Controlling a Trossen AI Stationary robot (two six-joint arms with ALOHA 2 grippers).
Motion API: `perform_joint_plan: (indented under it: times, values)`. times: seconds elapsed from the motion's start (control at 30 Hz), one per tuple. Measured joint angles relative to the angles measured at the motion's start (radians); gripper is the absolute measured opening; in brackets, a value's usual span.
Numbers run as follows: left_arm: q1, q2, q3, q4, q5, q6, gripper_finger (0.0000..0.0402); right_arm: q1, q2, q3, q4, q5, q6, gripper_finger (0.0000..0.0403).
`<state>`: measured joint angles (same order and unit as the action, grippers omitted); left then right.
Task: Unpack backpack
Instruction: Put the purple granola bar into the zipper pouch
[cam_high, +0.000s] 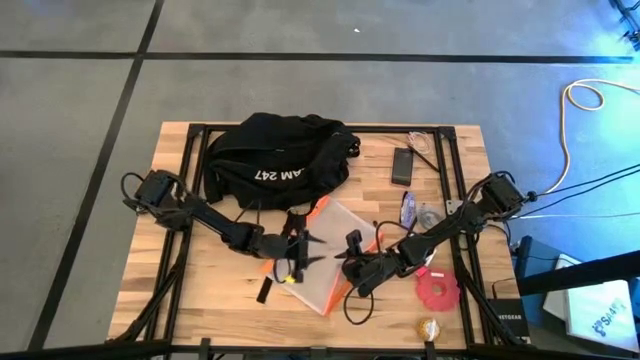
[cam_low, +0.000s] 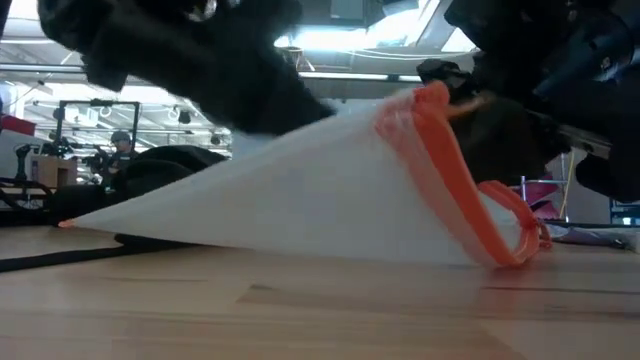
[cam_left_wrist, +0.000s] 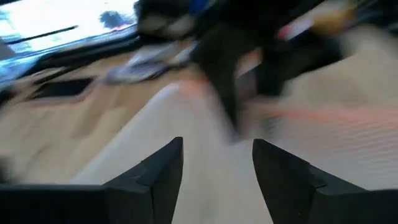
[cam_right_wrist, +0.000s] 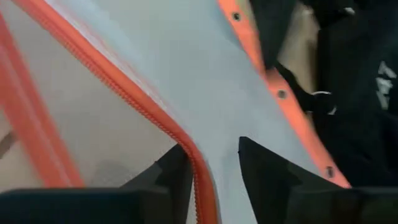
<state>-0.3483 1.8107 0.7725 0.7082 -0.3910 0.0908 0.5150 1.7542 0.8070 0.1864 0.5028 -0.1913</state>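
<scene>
Right wrist view: we are seeing the right gripper (cam_right_wrist: 213, 163) at the orange-zippered edge of a translucent white pouch (cam_right_wrist: 186, 81), fingers part open around it. In the high view, the left gripper (cam_high: 297, 252) is hanging over the pouch's other side, its fingers holding the pouch. The backpack (cam_high: 275, 155) is lying at the table's (cam_high: 190, 300) far edge, behind the pouch. Around them are sitting a phone (cam_high: 403, 165), a red ring (cam_high: 437, 289), and a loose black strap (cam_high: 264, 291).
</scene>
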Motion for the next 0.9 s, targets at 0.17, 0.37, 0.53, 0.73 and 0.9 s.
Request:
perform_joint_plan:
  times: [0.17,0.37,0.53,0.73,0.9]
  values:
    - [-0.005,-0.037,-0.001,0.009,0.207,-0.134,0.0177,-0.014,0.0,0.0,0.039,0.072,-0.025,0.0093]
    - [-0.001,-0.104,0.001,0.045,0.314,-0.322,0.0177,-0.033,0.0,0.0,0.043,0.073,-0.076,0.0089]
    - [0.024,-0.103,0.031,0.026,0.332,-0.494,0.0177,-0.047,0.0,0.008,0.043,0.076,-0.083,0.0089]
    - [0.043,-0.045,0.141,-0.165,0.373,-0.477,0.0177,-0.054,0.0,0.069,0.039,0.091,-0.155,0.0089]
    - [0.049,-0.028,0.22,-0.31,0.328,-0.446,0.0177,-0.067,-0.001,0.125,-0.061,0.091,-0.174,0.0089]
